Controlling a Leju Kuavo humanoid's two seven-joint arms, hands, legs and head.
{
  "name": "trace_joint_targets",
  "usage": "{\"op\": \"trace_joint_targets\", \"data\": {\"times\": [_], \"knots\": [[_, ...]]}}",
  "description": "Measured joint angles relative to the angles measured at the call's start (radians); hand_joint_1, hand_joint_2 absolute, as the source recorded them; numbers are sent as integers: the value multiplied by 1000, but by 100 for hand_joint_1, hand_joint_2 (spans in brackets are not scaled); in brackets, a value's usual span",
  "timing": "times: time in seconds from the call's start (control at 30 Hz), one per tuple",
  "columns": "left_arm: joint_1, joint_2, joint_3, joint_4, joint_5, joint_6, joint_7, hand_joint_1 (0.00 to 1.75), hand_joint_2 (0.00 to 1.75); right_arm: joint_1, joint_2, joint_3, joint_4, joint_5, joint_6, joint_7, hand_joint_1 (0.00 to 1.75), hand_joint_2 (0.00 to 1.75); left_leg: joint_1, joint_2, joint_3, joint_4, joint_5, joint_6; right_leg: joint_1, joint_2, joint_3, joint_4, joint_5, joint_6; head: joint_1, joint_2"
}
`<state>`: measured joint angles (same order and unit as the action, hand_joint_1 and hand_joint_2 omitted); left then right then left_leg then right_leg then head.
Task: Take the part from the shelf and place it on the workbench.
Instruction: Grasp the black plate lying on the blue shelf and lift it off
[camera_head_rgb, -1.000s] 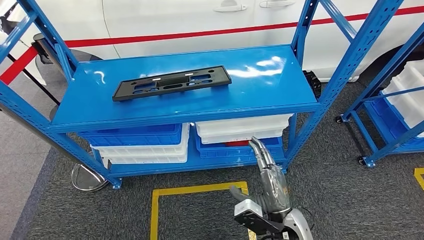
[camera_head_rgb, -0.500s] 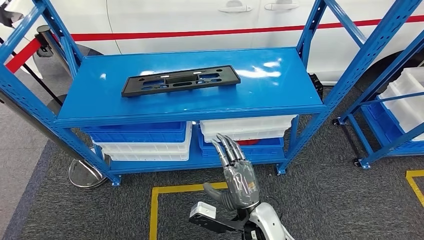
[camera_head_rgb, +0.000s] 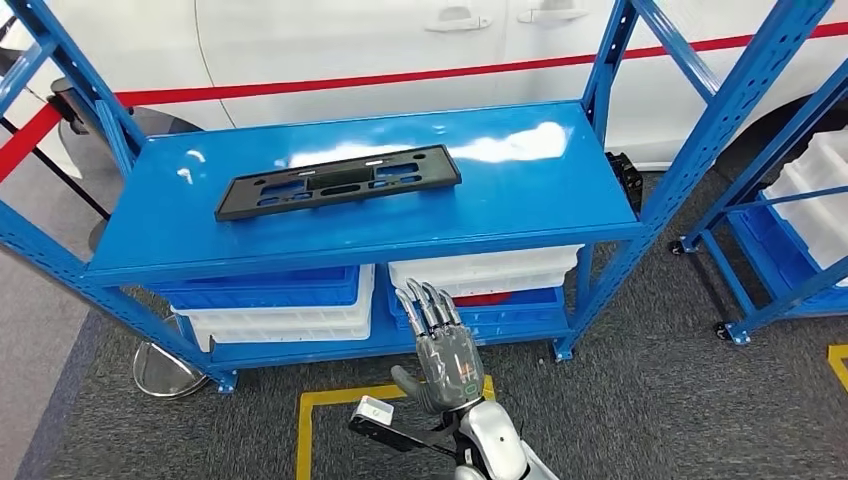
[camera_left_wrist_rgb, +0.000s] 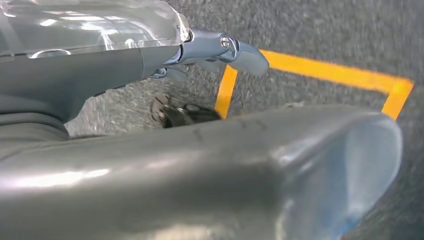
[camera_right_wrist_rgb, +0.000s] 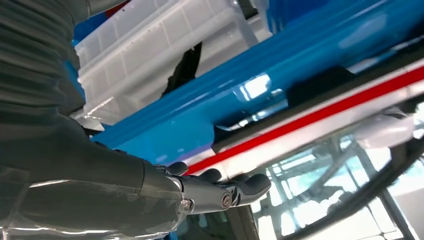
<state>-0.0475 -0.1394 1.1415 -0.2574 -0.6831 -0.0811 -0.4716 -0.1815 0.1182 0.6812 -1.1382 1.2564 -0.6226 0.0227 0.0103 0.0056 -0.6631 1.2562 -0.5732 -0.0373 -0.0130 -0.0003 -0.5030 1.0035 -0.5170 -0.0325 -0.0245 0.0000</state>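
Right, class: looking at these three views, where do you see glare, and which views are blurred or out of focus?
Head view: sharp overall, with white glare patches on the blue shelf top just behind the black part. Left wrist view: the nearby left hand is soft and the carpet with yellow tape blurred. Right wrist view: the shelf edge smeared, bright reflections beyond the right hand.

The right hand (camera_head_rgb: 444, 355) is raised, palm away, fingers (camera_head_rgb: 426, 303) straight, apart and holding nothing.
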Motion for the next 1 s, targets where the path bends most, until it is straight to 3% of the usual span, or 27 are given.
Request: {"op": "trace_joint_targets", "data": {"times": [0.03,0.07,0.1,0.13,0.17,0.2,0.23,0.3,0.37,0.43,0.5,0.57,0.6,0.63,0.67,0.73,0.77,0.87,0.93,1.0], "knots": [[2,0,2,1,-5,-5,2,0,0,-2,12,-15,28,5,-6,-8,0,175,1,0,-44,42,8,-1,0,2,14,0,-12,0,0,0],[3,0,4,3,-10,-10,4,0,0,-4,24,-31,56,11,-13,-17,0,175,0,0,-70,43,42,0,0,4,31,0,-26,1,-1,0],[5,0,6,4,-14,-15,5,0,0,-7,37,-48,81,17,-20,-26,0,175,0,0,-76,0,97,4,1,7,50,0,-41,2,-1,0],[6,1,10,5,-20,-19,7,0,0,-12,52,-64,104,24,-27,-35,0,175,-2,-1,-68,-68,160,10,1,10,70,-1,-57,4,-1,0],[6,2,14,6,-26,-25,8,0,0,-17,65,-81,125,32,-36,-44,0,175,-5,-2,-54,-122,204,17,1,11,87,-4,-71,7,0,0],[6,3,17,7,-32,-30,10,0,0,-22,77,-97,145,41,-45,-54,0,175,-10,-2,-39,-163,228,26,1,13,101,-9,-83,13,0,0],[6,4,20,8,-39,-34,11,0,0,-26,89,-112,162,51,-53,-64,0,175,-15,-3,-26,-184,226,34,0,14,112,-17,-91,20,0,0],[2,6,24,8,-52,-41,12,0,0,-32,109,-136,184,69,-64,-80,0,175,-19,-2,1,-208,192,48,1,14,122,-15,-84,35,0,0],[-2,7,26,9,-60,-44,11,0,0,-40,124,-152,194,79,-68,-88,0,175,-12,-3,39,-245,168,58,3,11,89,59,-45,47,1,0],[-4,8,27,10,-64,-45,11,0,0,-46,129,-165,206,85,-72,-91,0,175,-5,-6,84,-278,154,65,1,10,5,185,-33,54,4,0],[-4,9,28,11,-69,-46,10,0,0,-46,130,-173,217,88,-74,-93,0,175,-4,-9,123,-291,135,68,-1,10,-86,266,-90,61,6,0],[-4,9,28,13,-72,-45,10,0,0,-46,130,-178,224,91,-75,-94,0,175,-3,-12,159,-293,109,67,-2,8,-148,268,-148,68,6,0],[-4,9,28,14,-73,-45,11,0,0,-46,130,-179,227,92,-75,-95,0,175,-3,-13,179,-293,94,64,-3,6,-164,240,-146,70,7,0],[-4,9,28,15,-74,-44,11,0,0,-45,130,-182,229,93,-75,-96,0,175,-2,-14,199,-293,79,61,-3,5,-173,194,-109,70,7,0],[-2,9,29,16,-76,-43,11,0,0,-45,130,-185,232,94,-75,-97,0,175,-2,-14,216,-293,62,56,-3,1,-177,135,-31,68,7,0],[-2,9,30,18,-79,-42,11,0,0,-43,130,-190,237,94,-75,-99,0,175,-5,-15,238,-284,30,43,0,-4,-185,51,108,50,6,0],[-4,10,31,19,-80,-42,11,0,0,-43,131,-192,238,95,-76,-100,0,175,-7,-15,244,-280,18,37,2,-5,-189,36,145,38,6,0],[-11,11,33,19,-81,-41,11,0,0,-50,141,-193,235,97,-77,-101,0,175,-6,-12,241,-244,17,21,2,3,-178,34,132,10,6,0],[-15,11,35,19,-84,-42,11,0,0,-56,148,-193,233,98,-78,-101,0,175,-3,-11,191,-153,5,11,-1,4,-158,27,120,-1,4,0],[-16,11,36,19,-87,-42,11,0,0,-59,151,-193,233,99,-78,-101,0,175,0,-11,111,-35,-49,2,0,4,-141,25,105,-7,2,0]]}}
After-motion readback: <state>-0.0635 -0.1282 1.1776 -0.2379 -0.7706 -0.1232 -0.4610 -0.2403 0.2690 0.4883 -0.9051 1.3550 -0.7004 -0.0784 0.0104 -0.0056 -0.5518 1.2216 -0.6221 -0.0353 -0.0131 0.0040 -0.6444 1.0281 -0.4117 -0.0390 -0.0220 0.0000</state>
